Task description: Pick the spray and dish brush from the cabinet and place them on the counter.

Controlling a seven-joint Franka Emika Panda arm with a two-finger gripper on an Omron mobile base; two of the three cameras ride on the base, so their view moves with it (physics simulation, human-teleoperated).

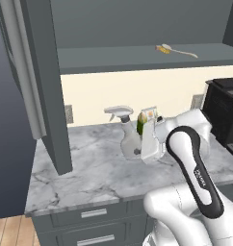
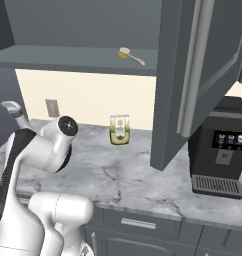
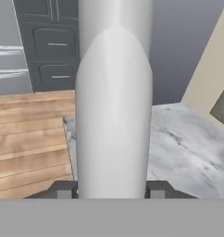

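Note:
My gripper [image 1: 136,150] is shut on the spray [image 1: 126,132], a pale bottle with a white trigger head, held upright low over the counter [image 1: 89,173]. I cannot tell whether its base touches the marble. In the hand view the spray's body [image 3: 115,106] fills the middle, with a dark fingertip [image 3: 66,190] pressed against each side. The right base view catches its trigger head [image 2: 11,108] at the far left, behind my arm. The dish brush [image 1: 174,50] lies on the inner shelf of the open cabinet [image 1: 137,57], above and to the right of the gripper; its cream handle [image 2: 130,55] points right.
A green-and-cream pouch [image 1: 147,116] stands on the counter to the right of the spray. A black coffee machine [image 2: 220,150] sits at the counter's right end. Open cabinet doors [image 1: 46,81] [image 2: 193,75] hang down on both sides. Wooden floor [image 3: 30,139] lies beyond the counter's left edge.

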